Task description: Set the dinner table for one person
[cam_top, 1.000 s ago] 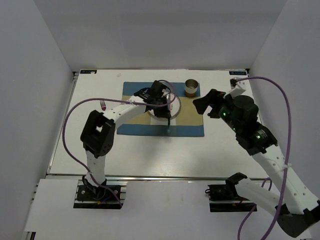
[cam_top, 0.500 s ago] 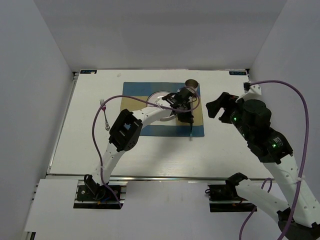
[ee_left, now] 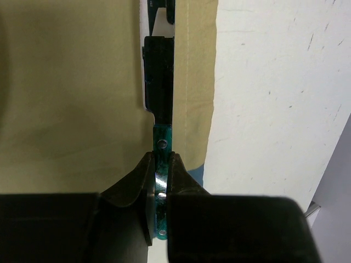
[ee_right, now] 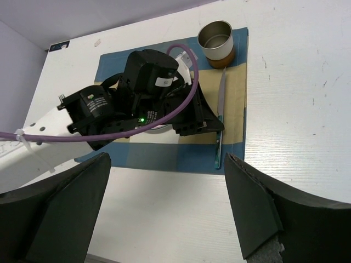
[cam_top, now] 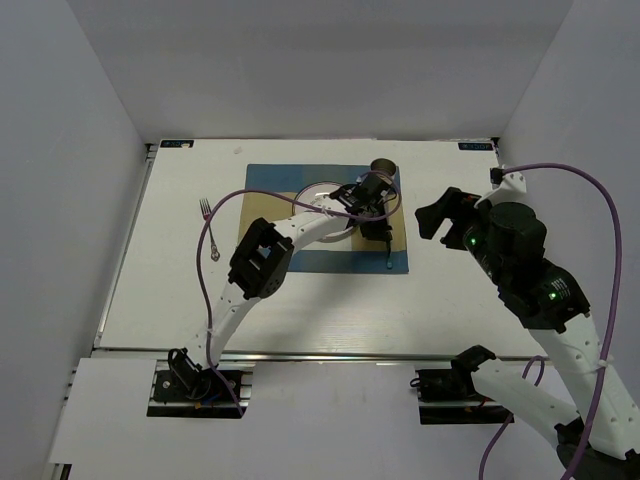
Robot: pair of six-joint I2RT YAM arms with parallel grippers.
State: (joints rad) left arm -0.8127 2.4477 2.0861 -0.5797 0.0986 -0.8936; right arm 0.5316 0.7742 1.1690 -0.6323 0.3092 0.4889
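My left gripper (cam_top: 376, 226) (ee_left: 160, 160) is shut on the green handle of a knife (cam_top: 388, 256) (ee_left: 158, 82). The knife lies lengthwise along the right strip of the blue-and-tan placemat (cam_top: 300, 262) (ee_left: 71, 82), on it or just above it, blade pointing to the far side. It also shows in the right wrist view (ee_right: 219, 143). A white plate (cam_top: 316, 190) sits on the mat, mostly hidden by the left arm. A metal cup (cam_top: 384, 171) (ee_right: 215, 35) stands at the mat's far right corner. My right gripper (cam_top: 438, 211) (ee_right: 167, 208) is wide open, empty, above the white dinner table (cam_top: 160, 280) right of the mat.
A fork (cam_top: 207, 210) lies on the table left of the placemat. The left arm's purple cable (cam_top: 225, 205) loops over that side. The table's right part (ee_right: 296, 109) shows bare white surface, and metal rails run along its edges.
My left gripper has swung from over the plate to the mat's right side with the knife in it. My right gripper has drawn back a little to the right.
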